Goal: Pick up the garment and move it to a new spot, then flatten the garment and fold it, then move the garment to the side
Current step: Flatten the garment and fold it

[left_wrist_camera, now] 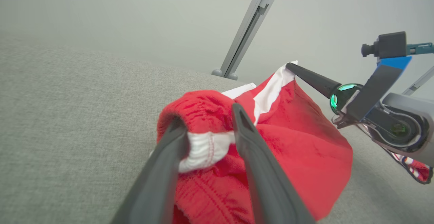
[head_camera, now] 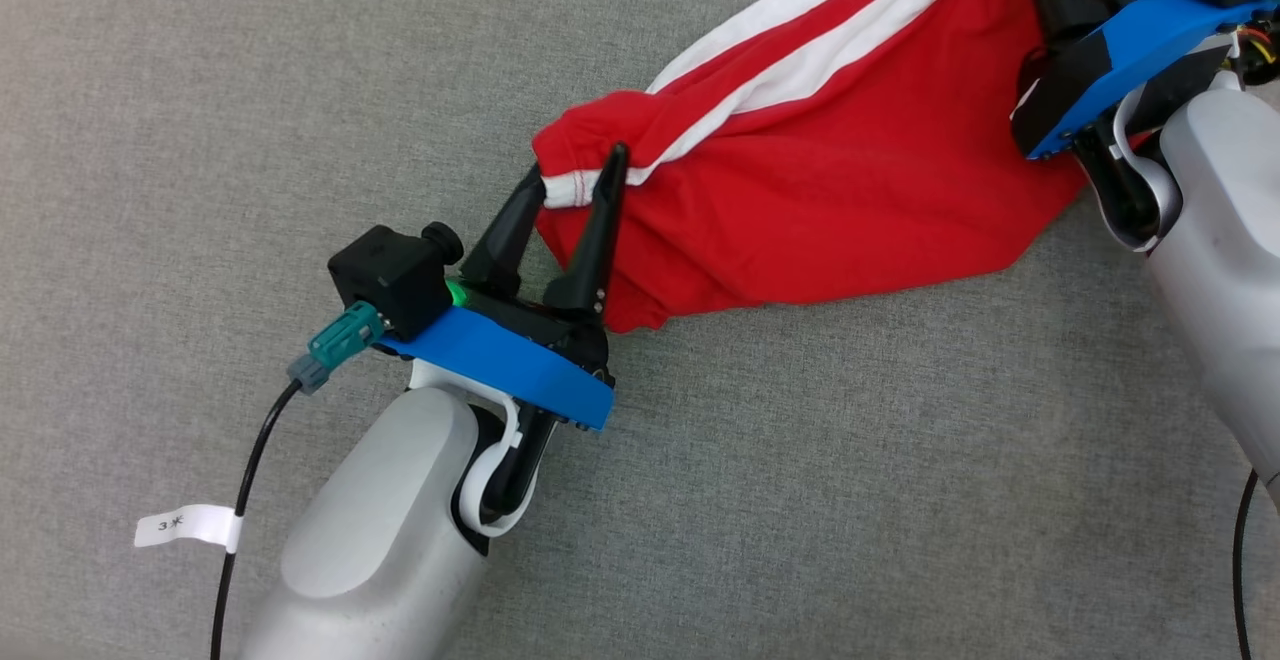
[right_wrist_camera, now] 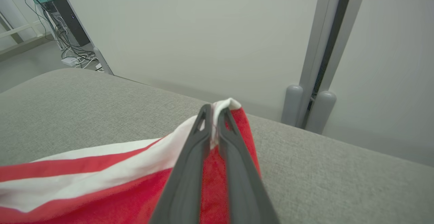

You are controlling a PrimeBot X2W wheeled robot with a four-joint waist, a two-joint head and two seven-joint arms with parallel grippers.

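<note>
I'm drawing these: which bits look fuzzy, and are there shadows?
Head view: sharp, evenly lit, barely a shadow around the garment. Left wrist view: the left gripper looks soft up close, a shadow lies beside the cloth. Right wrist view: the stripes blur toward the bottom edge.

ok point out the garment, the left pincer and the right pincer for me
garment (head_camera: 820,190), head view, on the red body below the white stripes
left pincer (head_camera: 580,165), head view, midway between its fingertips, by the white hem
right pincer (right_wrist_camera: 214,110), right wrist view, midway between its fingertips, on the pinched edge
</note>
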